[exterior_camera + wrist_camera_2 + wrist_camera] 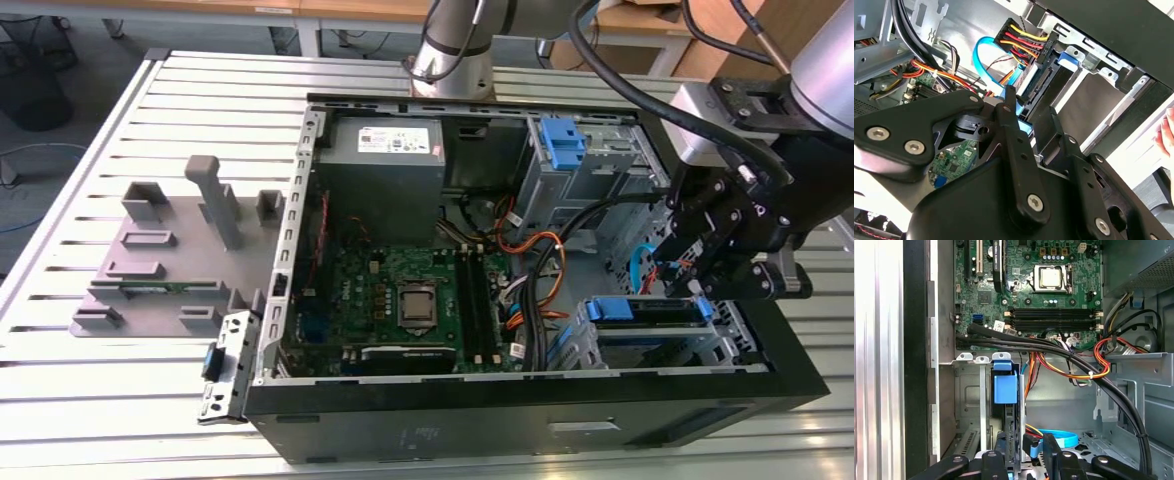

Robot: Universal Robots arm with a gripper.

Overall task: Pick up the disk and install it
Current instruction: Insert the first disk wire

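Observation:
The disk (650, 312), a drive in a blue plastic carrier, sits edge-up in the drive cage at the case's front corner, on the exterior view's right. In the first wrist view its blue carrier tab (1005, 388) stands up in the bay. My gripper (705, 290) hangs over the disk's outer end. In the second wrist view the two black fingers (1010, 117) stand on either side of the blue carrier edge (1024, 128), and the gripper (1031, 117) is part open. The disk's connector edge (1040, 86) shows beyond the fingertips.
A black power plug with yellow, red and black wires (1021, 37) and a blue data cable (985, 62) hang close by the disk's end. The open case holds the motherboard (414, 300), power supply (384, 165) and another blue bracket (563, 140). A grey fixture (167, 250) lies outside. A person's hand (1168, 132) is nearby.

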